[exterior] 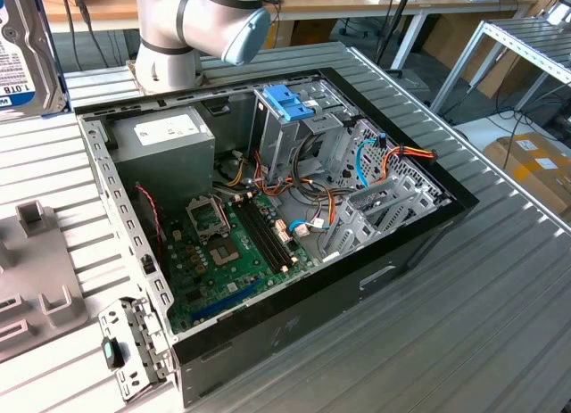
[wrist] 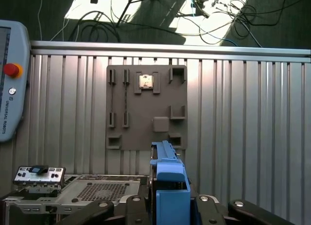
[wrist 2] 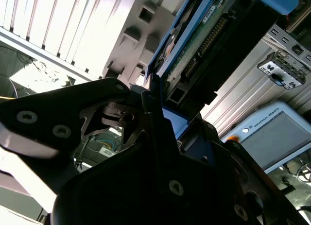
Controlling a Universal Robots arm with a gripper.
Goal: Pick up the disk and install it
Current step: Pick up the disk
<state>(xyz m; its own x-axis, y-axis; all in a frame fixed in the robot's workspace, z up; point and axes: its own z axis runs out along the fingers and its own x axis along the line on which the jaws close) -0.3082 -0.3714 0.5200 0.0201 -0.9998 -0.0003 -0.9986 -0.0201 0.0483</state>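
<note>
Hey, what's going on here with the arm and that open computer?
The gripper is shut on the disk, holding it in the air over the grey fixture plate. The open computer case sits beside the plate on the table, and the disk is not yet installed in it.

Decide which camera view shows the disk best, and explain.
The second wrist view: the disk runs lengthwise, showing its circuit board and connector. The exterior view catches part of its labelled face, cut off at the frame edge; the first wrist view sees its blue rail end-on.
</note>
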